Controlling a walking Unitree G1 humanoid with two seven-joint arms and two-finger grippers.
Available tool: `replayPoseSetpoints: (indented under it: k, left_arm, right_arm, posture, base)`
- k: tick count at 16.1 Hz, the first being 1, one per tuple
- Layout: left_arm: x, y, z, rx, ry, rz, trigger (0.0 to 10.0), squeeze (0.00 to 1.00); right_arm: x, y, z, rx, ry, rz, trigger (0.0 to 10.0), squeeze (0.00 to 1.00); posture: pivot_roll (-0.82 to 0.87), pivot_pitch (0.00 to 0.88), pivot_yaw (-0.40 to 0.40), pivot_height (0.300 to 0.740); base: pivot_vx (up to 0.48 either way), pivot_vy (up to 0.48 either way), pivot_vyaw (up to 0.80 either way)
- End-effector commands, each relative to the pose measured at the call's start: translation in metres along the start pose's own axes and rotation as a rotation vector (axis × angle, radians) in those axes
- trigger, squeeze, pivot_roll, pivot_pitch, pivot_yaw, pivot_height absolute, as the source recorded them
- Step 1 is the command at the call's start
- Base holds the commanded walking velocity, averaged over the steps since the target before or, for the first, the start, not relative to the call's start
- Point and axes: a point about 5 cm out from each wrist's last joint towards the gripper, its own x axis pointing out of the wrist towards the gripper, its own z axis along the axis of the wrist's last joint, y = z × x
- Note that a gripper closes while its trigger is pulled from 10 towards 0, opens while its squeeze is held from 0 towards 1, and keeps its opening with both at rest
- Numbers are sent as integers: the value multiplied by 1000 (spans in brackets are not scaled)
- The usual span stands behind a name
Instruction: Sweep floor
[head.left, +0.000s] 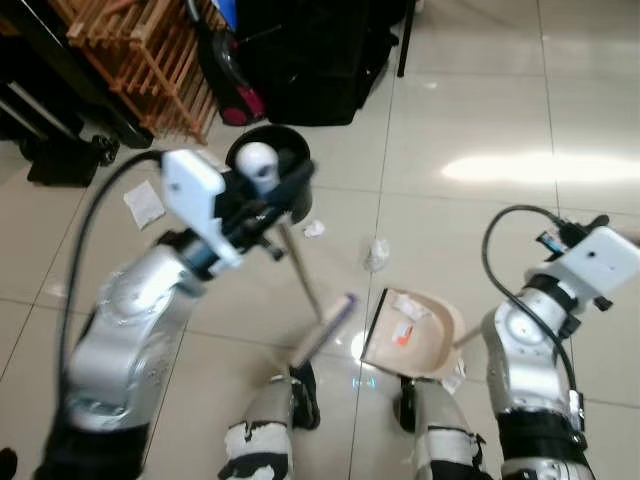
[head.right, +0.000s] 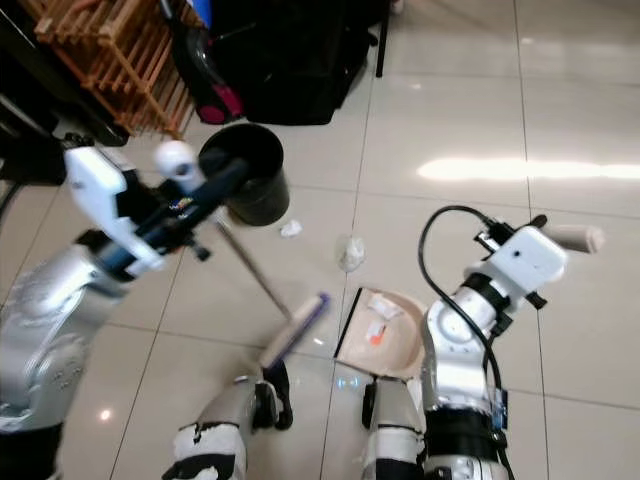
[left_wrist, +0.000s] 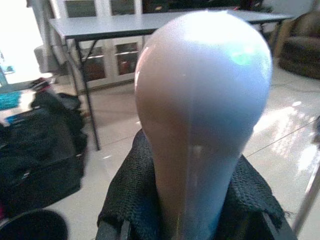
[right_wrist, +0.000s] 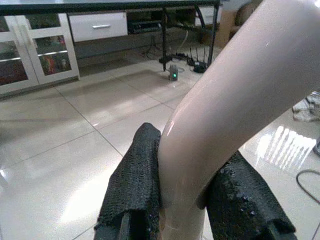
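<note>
Beige dustpan sits bottom centre, broom head just left, apart. Left end effector grips broom handle; right end effector grips dustpan handle. Paper scraps mid-frame; open tiles right.

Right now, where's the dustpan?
The dustpan sits on the floor just ahead of the robot's feet, right of the broom head, with the crumpled paper just beyond it.

My left gripper grips the broom by its handle top, its head on the floor beside the dustpan, whose handle sits in my right gripper. Paper scraps lie ahead, the bin beyond them.
</note>
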Motion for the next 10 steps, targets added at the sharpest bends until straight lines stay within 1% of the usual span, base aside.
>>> replayPoseSetpoints:
  k: [1,3,4,6,7,9,10]
  left_arm:
    - [-9,4,4,29,14,26,10000,0]
    - [-12,8,5,45,28,50,10000,0]
    - [-13,10,4,53,39,64,10000,0]
    - [-22,15,-9,76,105,106,10000,0]
    - [-25,16,-14,79,130,115,10000,0]
    - [-29,15,-22,68,167,140,10000,0]
    - [-31,15,-26,64,185,149,10000,0]
  right_arm:
    - [3,-5,8,48,15,-24,10000,0]
    - [8,-8,17,92,38,-30,10000,0]
    - [11,-7,25,106,29,-13,10000,0]
    - [14,2,55,178,-13,116,10000,0]
    - [14,5,61,196,-13,145,10000,0]
    - [13,5,73,224,18,197,10000,0]
    - [12,3,75,279,71,194,10000,0]
  posture:
    - [26,259,127,740]
    - [26,252,123,740]
    - [24,250,119,740]
    - [7,244,115,740]
    - [-2,241,114,740]
    - [-11,232,112,740]
    - [-12,226,106,740]
  base:
    - [0,0,0]
    - [0,0,0]
    - [0,0,0]
    - [0,0,0]
    - [0,0,0]
    - [0,0,0]
    - [0,0,0]
